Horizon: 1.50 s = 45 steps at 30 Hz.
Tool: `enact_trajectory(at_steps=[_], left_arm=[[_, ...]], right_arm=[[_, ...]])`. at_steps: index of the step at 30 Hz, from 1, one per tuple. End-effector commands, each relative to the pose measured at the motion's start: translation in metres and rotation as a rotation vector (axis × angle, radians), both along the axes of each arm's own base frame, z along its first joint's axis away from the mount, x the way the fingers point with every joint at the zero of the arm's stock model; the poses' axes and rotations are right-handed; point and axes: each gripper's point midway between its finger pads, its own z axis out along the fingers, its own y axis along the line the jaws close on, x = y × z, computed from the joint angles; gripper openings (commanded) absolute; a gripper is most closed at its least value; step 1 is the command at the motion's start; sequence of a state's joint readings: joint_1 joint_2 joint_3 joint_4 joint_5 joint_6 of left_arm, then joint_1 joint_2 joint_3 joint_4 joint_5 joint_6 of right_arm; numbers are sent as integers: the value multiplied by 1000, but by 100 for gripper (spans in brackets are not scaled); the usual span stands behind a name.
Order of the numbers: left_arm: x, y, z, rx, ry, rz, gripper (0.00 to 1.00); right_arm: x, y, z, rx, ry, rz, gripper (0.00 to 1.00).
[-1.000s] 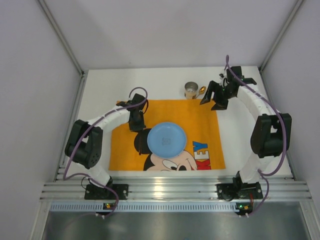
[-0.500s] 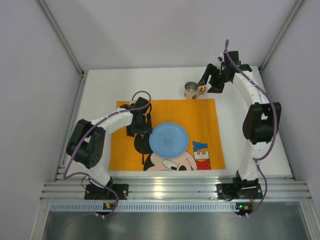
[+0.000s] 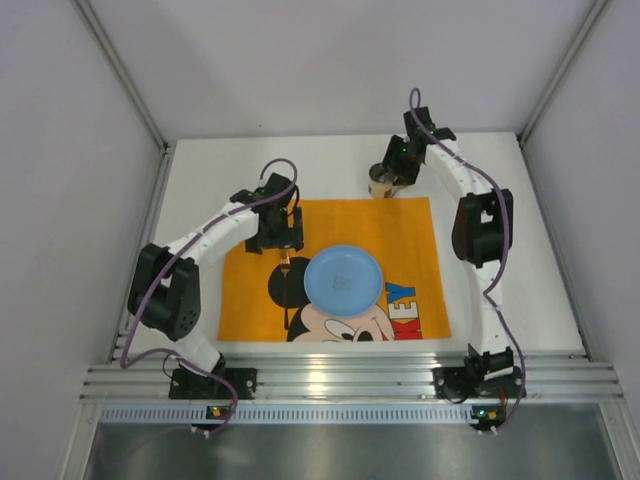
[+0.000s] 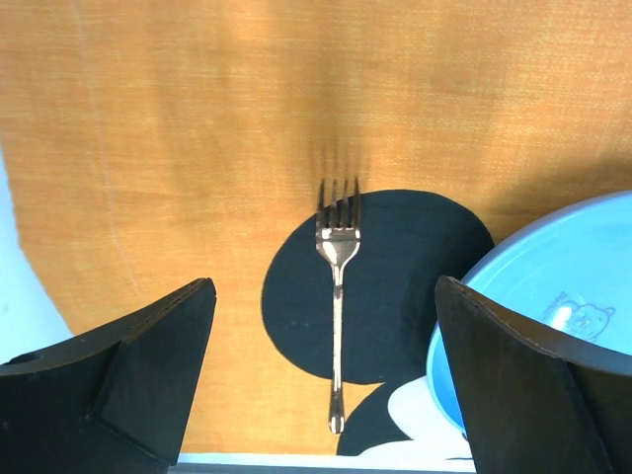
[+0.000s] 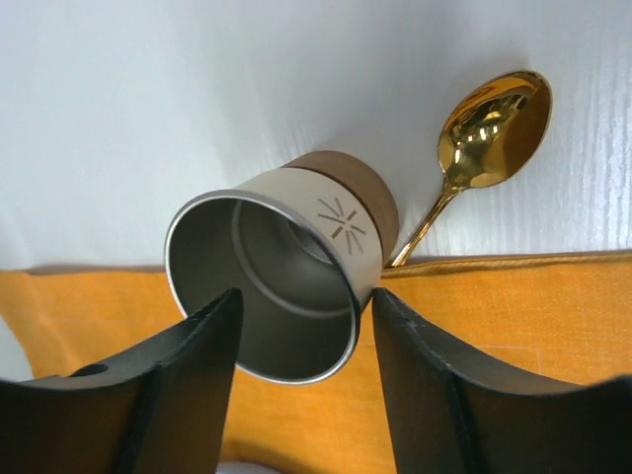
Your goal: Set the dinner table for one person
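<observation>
The dinner table (image 3: 200, 190) is a plain white top. On its orange Mickey placemat (image 3: 400, 240) sits a blue plate (image 3: 343, 280). A silver fork (image 4: 337, 296) lies flat on the mat just left of the plate (image 4: 553, 296), tines away from me. My left gripper (image 4: 324, 284) hovers open above the fork (image 3: 285, 267), touching nothing. A metal cup (image 5: 286, 276) with a brown base stands at the mat's far edge. My right gripper (image 5: 306, 296) is closing on it, one finger on each side. A gold spoon (image 5: 484, 128) lies just right of the cup (image 3: 381, 185).
White enclosure walls stand close on the left, back and right of the table. The placemat (image 5: 553, 316) stops just short of my right gripper (image 3: 400, 168). An aluminium rail carrying both arm bases runs along the near edge.
My left gripper opened, let go of the fork and rose a little. My right arm swung left to the cup and its jaws narrowed around it.
</observation>
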<state>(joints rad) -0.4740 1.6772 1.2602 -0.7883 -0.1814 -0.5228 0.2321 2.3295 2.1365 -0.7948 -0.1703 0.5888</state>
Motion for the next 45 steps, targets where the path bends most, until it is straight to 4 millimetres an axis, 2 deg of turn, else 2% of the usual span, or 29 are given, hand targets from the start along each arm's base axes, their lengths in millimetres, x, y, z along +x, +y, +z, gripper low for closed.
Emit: enact_trajectory(at_steps=[1,3,6,7,9,11,14,15,18,20,21,22,24,25,27,34,39,41,42,43,45], left_arm=[[-1,17,24,19,-22,3,98],[0,24,24,24,-18,9,98],[1,30,25,20,-14,9,98],[3,30,25,19,-14,8,98],[6,30,25,10,-10,2,98],[8,29,24,9,-6,-7,98],[17,26,26,6,-17,-18,98],[22,23,28,2,-23,-21,98],[30,19,31,-9,-37,-30,98],[32,16,28,-12,-28,-34,98],[34,15,29,-16,-33,-34,98],[35,15,27,-19,-31,-34,98],[35,14,26,-20,-35,-31,98],[36,15,25,-21,-39,-29,98],[35,15,24,-20,-34,-26,98],[34,14,27,-31,-43,-17,98],[30,19,27,-12,-44,-9,98],[30,20,31,-9,-53,-8,98],[31,21,31,-6,-56,-8,98],[32,23,32,0,-58,-4,98],[33,23,33,4,-65,-3,98]], right_arm=[[18,-10,11,-81,-48,-98,53],[16,-15,0,-128,-27,-109,47],[15,-16,-5,-155,-14,-114,14],[15,-14,-4,-155,-18,-112,0],[15,-11,3,-147,-30,-99,0],[19,-7,22,-135,-72,-89,0],[20,-14,70,-127,-162,-101,0],[17,-19,97,-130,-212,-101,0],[-2,-39,115,-180,-219,-95,0],[-29,-56,115,-233,-169,-90,0],[-41,-62,121,-255,-169,-82,0],[-57,-66,98,-282,-99,-66,0],[-75,-71,92,-293,-70,-63,0],[-90,-75,71,-307,-11,-57,0],[-104,-77,53,-309,25,-56,0],[-112,-76,15,-310,71,-41,0],[-116,-72,-1,-297,85,-43,0],[-119,-71,-2,-298,88,-35,12],[-121,-71,1,-296,84,-32,22],[-125,-72,0,-299,89,-28,42],[-129,-73,11,-296,67,-30,56]])
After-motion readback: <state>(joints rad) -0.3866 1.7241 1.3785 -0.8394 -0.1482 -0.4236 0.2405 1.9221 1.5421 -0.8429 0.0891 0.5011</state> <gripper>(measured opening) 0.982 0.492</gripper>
